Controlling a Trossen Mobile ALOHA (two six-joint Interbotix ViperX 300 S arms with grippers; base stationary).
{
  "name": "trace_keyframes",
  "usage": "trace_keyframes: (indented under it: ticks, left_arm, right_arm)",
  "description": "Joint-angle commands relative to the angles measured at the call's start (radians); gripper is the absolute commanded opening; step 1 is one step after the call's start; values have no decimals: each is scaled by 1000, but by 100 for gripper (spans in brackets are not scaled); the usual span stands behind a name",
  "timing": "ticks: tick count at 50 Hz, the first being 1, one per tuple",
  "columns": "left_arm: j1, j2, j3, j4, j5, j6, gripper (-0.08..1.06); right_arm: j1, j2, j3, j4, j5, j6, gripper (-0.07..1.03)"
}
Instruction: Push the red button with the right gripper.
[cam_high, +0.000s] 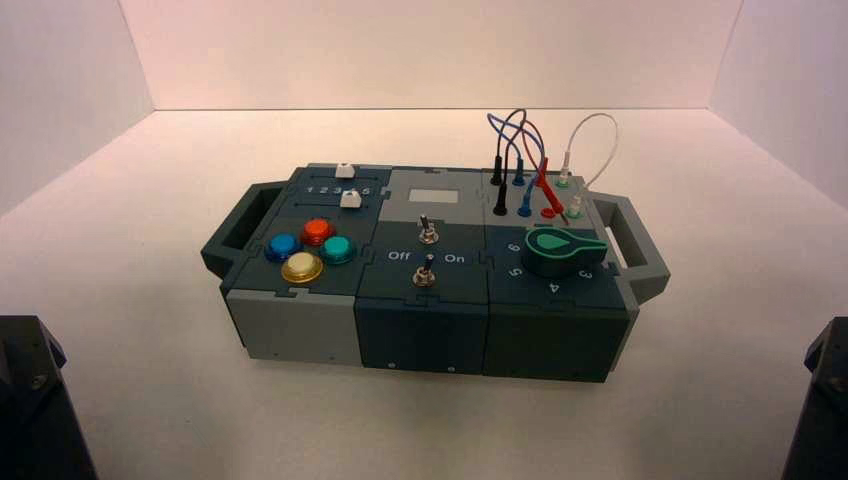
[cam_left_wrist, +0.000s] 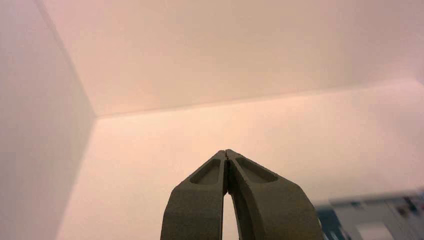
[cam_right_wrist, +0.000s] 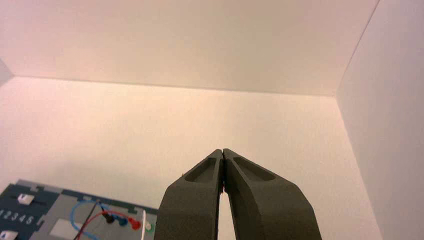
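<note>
The red button (cam_high: 317, 231) is a small orange-red dome on the box's left block, at the back of a cluster with a blue button (cam_high: 283, 246), a teal button (cam_high: 338, 249) and a larger yellow button (cam_high: 302, 267). My right gripper (cam_right_wrist: 222, 150) is shut with nothing in it, moving high at the right, far from the box; only a dark corner of that arm (cam_high: 825, 400) shows from above. My left gripper (cam_left_wrist: 226, 151) is likewise shut and empty, moving at the left (cam_high: 30, 400).
The box (cam_high: 430, 270) has two white sliders (cam_high: 346, 185) at the back left, two toggle switches (cam_high: 426, 250) in the middle, a green knob (cam_high: 555, 250) at the right and plugged wires (cam_high: 530, 170) behind it. Handles stick out at both ends. White walls enclose the table.
</note>
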Motion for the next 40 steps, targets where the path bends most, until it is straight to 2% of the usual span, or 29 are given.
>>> trace_keyframes:
  ticks: [1,7,18,26,40]
  left_arm:
    - [-52,12,-49,-5,109,3,-3]
    - [-91,9,-60,-5,206,3,-3]
    - [-147,9,-63,-12,299,3,-3]
    - [-161,9,-44,-23,296,3,-3]
    - [-161,29,-2,-3,250,6,-3]
  right_arm:
    - [46,55,-44,0,17,-3,-2]
    - [104,117,-67,0,58,-6,-3]
    - [229,204,-106,6,115,-3,-2]
    - [341,276,-140,18,147,0,-3]
    - [552,466,-259,86,198,0,-3]
